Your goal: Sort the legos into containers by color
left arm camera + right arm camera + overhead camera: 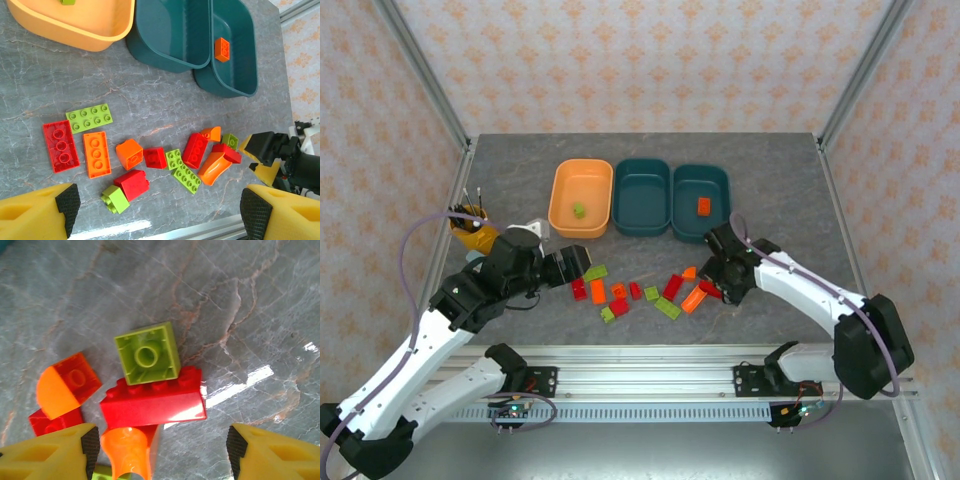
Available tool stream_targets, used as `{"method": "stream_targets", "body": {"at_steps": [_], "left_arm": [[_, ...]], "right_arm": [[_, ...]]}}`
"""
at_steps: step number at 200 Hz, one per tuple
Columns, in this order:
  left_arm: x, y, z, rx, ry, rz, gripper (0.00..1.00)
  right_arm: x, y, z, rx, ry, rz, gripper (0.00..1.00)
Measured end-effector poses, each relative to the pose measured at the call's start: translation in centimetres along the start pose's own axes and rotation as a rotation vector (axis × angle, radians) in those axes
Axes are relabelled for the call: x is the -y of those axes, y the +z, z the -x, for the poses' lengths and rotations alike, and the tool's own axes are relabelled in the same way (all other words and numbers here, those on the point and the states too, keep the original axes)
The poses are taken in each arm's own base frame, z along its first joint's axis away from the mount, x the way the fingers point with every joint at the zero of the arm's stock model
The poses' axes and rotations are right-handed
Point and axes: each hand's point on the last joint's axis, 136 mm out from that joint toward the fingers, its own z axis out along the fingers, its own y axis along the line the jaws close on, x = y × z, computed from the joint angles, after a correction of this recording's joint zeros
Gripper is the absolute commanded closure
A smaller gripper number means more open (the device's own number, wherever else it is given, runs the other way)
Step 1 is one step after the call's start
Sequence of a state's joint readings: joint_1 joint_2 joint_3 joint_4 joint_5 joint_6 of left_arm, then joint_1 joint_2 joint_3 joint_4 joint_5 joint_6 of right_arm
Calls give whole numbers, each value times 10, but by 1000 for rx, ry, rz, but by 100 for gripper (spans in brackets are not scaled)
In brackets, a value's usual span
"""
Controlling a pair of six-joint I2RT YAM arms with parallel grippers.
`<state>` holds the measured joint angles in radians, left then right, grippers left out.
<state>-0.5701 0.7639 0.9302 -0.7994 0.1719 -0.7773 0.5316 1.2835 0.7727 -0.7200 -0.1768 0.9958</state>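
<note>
high over the grey marbled table (770, 180), bends the left arm at the elbow and aims the left gripper (578, 265) rightward at the loose legos (636, 290), with yellow foam fingers (35, 212) and black ribbed pads spread wide, pinching nothing. reaches in from the right with the right arm and hangs the right gripper (162, 445) just above the right end of the heap, likewise spread and clamped on nothing. frames between those fingers a glossy red brick (152, 402), a lime green square brick (147, 352) lying underside up and touching it, an orange arch (130, 450) just beside the left pad, and an orange rounded piece (65, 385).

shows hard, shiny, studded plastic in red, orange and lime strewn near the front edge: flat plates, cubes, curved pieces.

lines up three shallow rounded-rectangle trays of smooth plastic side by side beyond the heap. holds one lime green brick (578, 209) in the light orange tray (556, 200) on the left and one orange brick (703, 206) in the right teal tray (725, 195), with the middle teal tray (642, 168) between them. stands a yellow cup (472, 235) of tools beside the left arm.
</note>
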Motion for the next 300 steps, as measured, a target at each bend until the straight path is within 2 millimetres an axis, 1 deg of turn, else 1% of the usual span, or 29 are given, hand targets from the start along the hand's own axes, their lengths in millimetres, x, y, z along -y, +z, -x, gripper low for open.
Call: {"method": "stream_targets", "body": {"at_steps": [12,27,47,77,94,111,125,138,162,200,237,264,283,300], "left_arm": [[0,0,0,1,0,-1,14],[0,0,0,1,0,-1,14],[0,0,0,1,0,-1,14],[1,0,0,3,0,-3,14],[0,1,0,1,-1,-1,14],[0,0,0,2,-1,-2,14],[0,0,0,3,-1,-3,14],[0,0,0,4,-1,-4,14],[1,-2,1,7,-1,-8,14],[-1,-3,-1,10,-8,-11,14],[-2,-2,-2,7,-8,-8,14],[-2,-2,-2,8,-9,-9,14],[-2,-2,-2,8,-10,-8,14],[-2,-2,-2,8,-11,-9,14]], "right_arm": [[6,7,-1,-16,54,-2,30],[7,12,-1,-24,123,10,30],[-1,14,0,-27,193,48,31],[-15,16,3,-31,264,104,35],[-19,22,2,-41,288,104,38],[-19,27,2,-49,308,96,38],[-18,31,1,-56,325,91,38],[-17,32,0,-60,337,83,35],[-15,31,0,-61,354,77,34],[-19,31,-1,-69,396,97,44],[-26,34,2,-72,423,108,49],[-31,36,4,-75,446,116,51],[-29,42,3,-77,461,96,55],[-28,45,3,-80,475,87,55]]}}
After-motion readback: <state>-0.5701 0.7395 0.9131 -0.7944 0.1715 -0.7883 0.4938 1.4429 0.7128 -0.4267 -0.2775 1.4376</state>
